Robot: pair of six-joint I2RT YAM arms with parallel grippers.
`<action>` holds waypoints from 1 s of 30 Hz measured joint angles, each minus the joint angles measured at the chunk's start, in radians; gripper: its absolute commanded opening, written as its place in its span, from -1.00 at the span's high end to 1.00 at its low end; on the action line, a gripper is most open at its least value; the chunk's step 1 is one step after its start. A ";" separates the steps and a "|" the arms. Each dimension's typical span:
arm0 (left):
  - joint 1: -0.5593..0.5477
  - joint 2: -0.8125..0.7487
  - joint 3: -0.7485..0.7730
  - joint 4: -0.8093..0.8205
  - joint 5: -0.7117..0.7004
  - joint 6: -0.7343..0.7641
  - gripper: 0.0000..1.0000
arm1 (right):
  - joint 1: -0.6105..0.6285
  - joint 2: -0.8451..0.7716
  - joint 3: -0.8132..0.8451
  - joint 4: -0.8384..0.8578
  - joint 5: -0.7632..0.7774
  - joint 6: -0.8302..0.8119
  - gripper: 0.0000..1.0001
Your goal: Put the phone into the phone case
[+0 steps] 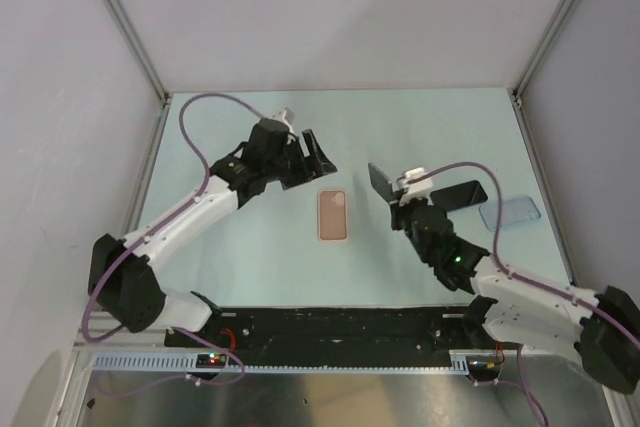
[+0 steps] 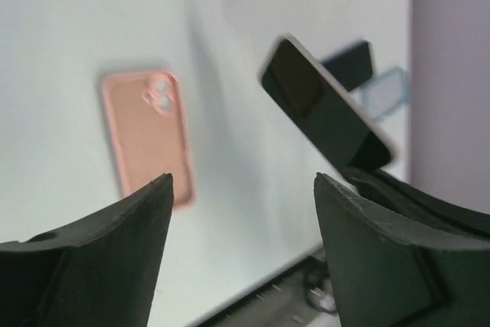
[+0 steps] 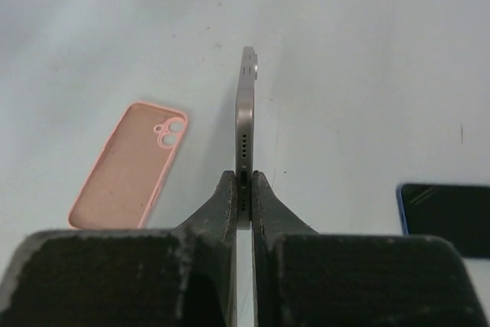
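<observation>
The right claw [image 3: 243, 181] is clamped tight on the phone [image 3: 245, 112], pinching its bottom end where the little holes are. It holds the phone up in the air, just to the right of the pink phone case [image 1: 333, 215]. I think it holds it by the end so the rest can go down into the case.

The phone sticks straight out from the claw. Its top end points away from the claw and leans toward the case. Its dark screen faces the case side.

The case lies flat on the surface [image 1: 250, 247], open side up, camera hole at the far end.

The left claw [image 2: 243, 181] is spread wide and holds nothing. It hangs past the case's far left corner, maybe ready to help.
</observation>
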 measured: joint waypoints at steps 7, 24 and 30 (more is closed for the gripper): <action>0.000 0.243 0.145 -0.032 -0.134 0.408 -0.31 | -0.221 -0.175 0.046 -0.269 -0.215 0.338 1.00; -0.018 0.626 0.425 -0.189 -0.113 0.911 -0.15 | -0.471 -0.265 0.047 -0.515 -0.597 0.645 1.00; -0.018 0.692 0.433 -0.229 -0.078 0.974 -0.13 | -0.493 -0.265 0.047 -0.520 -0.640 0.660 1.00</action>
